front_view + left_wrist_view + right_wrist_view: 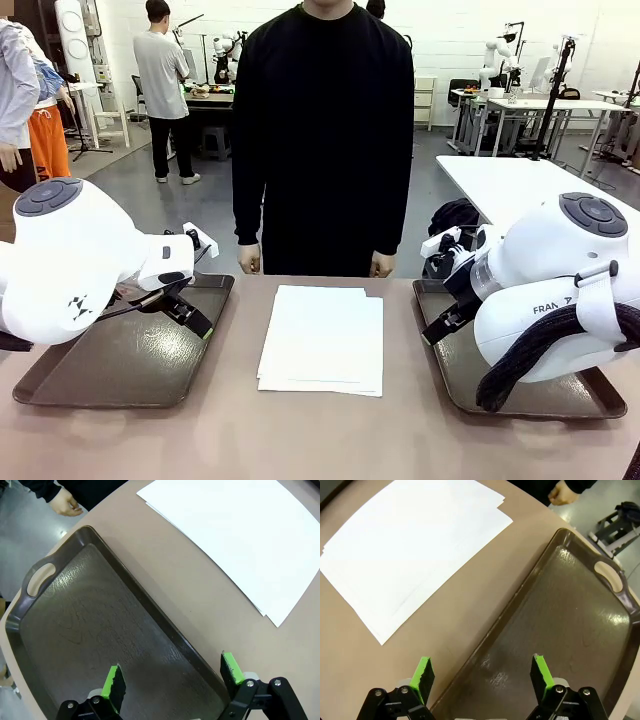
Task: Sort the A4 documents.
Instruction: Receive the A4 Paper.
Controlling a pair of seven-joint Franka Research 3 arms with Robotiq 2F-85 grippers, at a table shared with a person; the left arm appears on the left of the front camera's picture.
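Right now the papers [322, 340] lie in a flat pile in the middle of the table [320, 440], between two dark trays. The pile is a bit messy, and we can see some sheet edges poking out at the corners. The pile touches neither tray. The left tray [110, 370] sits on our left side and the right tray [455, 375] sits on our right side. Each tray has a handle hole at its far end. Our left gripper [171, 667] hangs over the left tray. Its green pads [112, 680] stand wide apart and it holds nothing. One pad is over the tray floor and the other is above the tray's rim, on the side next to the papers. Our right gripper [481, 662] hangs over the right tray in the same way, wide open and holding nothing. One of its pads is over the tray and the other is by the rim near the papers. A person [322, 130] in a black top stands at the far side of the table, just behind the papers. The person's hands [248, 262] hang down at the table's far edge, away from the papers.
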